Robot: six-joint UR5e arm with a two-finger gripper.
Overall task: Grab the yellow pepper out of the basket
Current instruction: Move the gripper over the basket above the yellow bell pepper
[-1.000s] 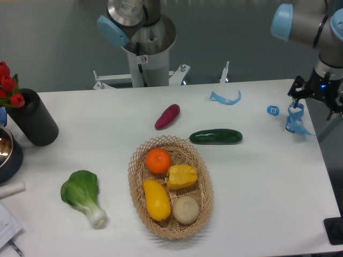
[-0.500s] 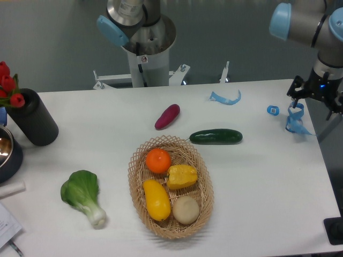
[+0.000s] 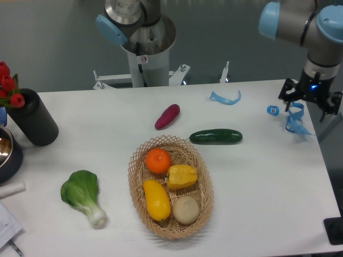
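Wicker basket (image 3: 138, 182) cradles yellow pepper (image 3: 182, 176), wedged among other produce, well apart from claw (image 3: 310, 103) (jaw state indeterminate); approach not begun.

A white table (image 3: 257, 176) is seen. The basket (image 3: 170, 184) is set near its front edge, at the middle. A cucumber (image 3: 216, 136) and a purple vegetable (image 3: 167, 116) are laid behind it. A bok choy (image 3: 83, 194) is placed toward the front-left corner, a black cylinder (image 3: 33, 118) at the left edge, and blue plastic pieces (image 3: 225, 98) toward the back-right corner.
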